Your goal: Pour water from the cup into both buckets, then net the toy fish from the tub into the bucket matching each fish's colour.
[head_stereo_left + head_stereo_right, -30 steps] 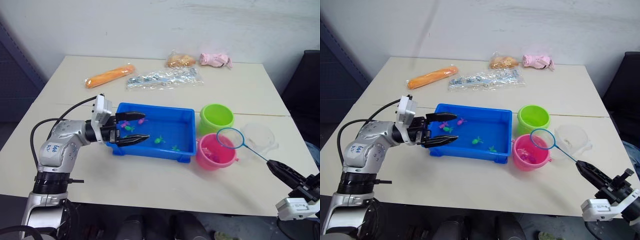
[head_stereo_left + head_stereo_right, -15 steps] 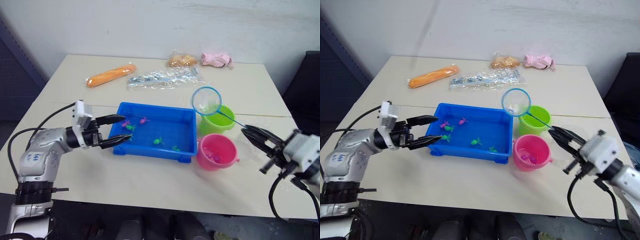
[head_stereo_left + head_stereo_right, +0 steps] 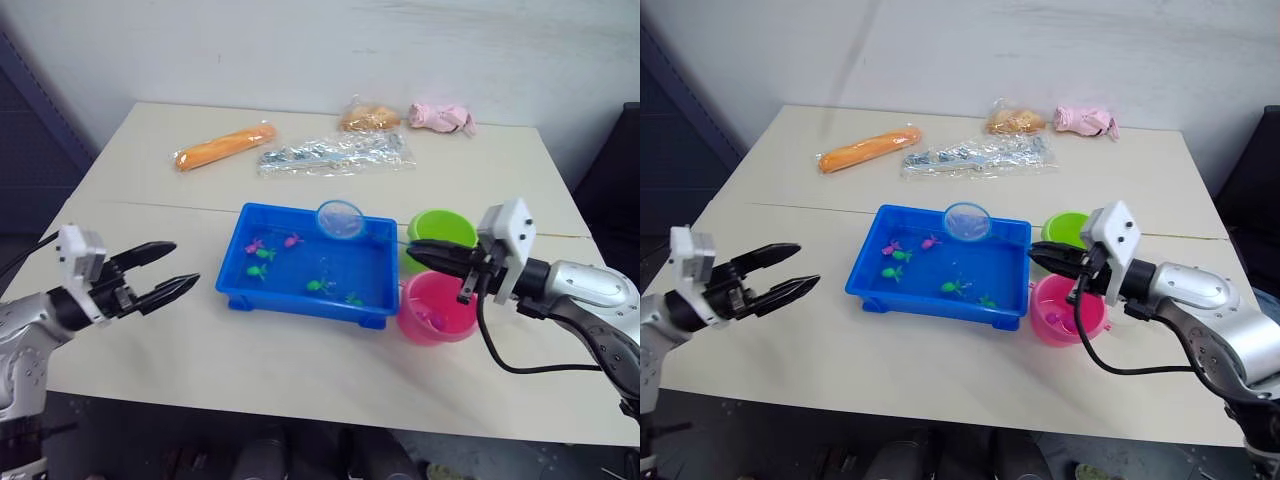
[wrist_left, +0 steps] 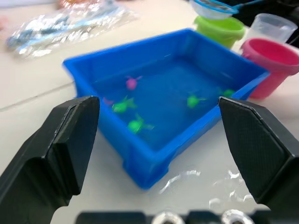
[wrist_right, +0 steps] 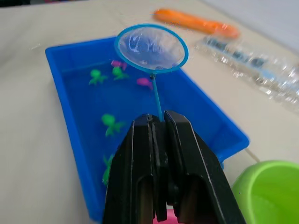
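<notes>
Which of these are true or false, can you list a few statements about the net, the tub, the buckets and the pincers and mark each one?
1. The right pincer is shut on the thin handle of the small round blue-rimmed net. True.
2. The net's hoop hangs over the lime green plastic bucket. False: it is over the shallow rectangular blue plastic tub.
3. The left pincer is open and holds nothing. True.
4. The tub holds only green toy fish. False: pink toy fish lie in it too.
5. The round pink plastic bucket stands on the tub's left side. False: it stands on its right, in front of the green bucket.
</notes>
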